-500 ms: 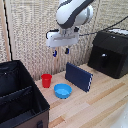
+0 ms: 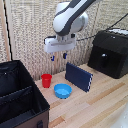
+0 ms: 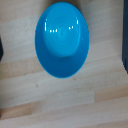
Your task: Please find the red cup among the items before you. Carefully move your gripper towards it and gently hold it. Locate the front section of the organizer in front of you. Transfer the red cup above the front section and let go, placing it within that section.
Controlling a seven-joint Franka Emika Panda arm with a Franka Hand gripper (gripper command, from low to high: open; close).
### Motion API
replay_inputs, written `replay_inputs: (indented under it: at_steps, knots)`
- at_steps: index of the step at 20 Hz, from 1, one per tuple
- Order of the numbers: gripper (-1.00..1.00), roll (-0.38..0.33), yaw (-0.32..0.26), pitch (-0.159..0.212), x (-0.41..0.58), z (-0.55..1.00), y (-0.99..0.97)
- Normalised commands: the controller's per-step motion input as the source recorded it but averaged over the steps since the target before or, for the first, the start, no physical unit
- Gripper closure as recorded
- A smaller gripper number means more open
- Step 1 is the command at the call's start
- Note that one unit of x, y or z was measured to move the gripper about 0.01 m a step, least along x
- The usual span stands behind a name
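Note:
The red cup (image 2: 46, 80) stands upright on the wooden table, just beside the organizer (image 2: 20, 100), a black fabric box with a divider (image 2: 15, 95) splitting it into two compartments. My gripper (image 2: 57, 57) hangs high above the table, above and to the exterior view's right of the cup, over the blue bowl (image 2: 63, 90). Its blue-tipped fingers (image 2: 52, 58) stand apart and hold nothing. The wrist view shows the blue bowl (image 3: 62, 40) from above and part of a dark blue block at the right edge; the cup and my fingers are out of that view.
A dark blue flat block (image 2: 78, 76) stands on edge to the right of the bowl. A black hard-shelled appliance (image 2: 111, 52) sits at the exterior view's right, with a cable behind it. A bamboo wall backs the table.
The arm has shifted slightly; the cup, bowl and organizer have not moved.

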Motion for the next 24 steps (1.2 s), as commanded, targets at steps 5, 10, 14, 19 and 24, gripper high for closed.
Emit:
replay_inputs:
  at_steps: [5, 10, 14, 19, 24]
  knots:
    - [-1.0, -0.076, 0.017, 0.051, 0.431, -0.31, 0.1]
    - [-1.0, -0.087, 0.02, 0.049, 0.442, -0.32, 0.13]
    - [-1.0, -0.107, 0.017, 0.069, 0.314, -0.32, 0.18]
    - [-1.0, -0.19, 0.015, 0.076, 0.226, -0.36, 0.3]
    - [1.0, -0.199, 0.017, 0.067, 0.178, -0.35, 0.26]
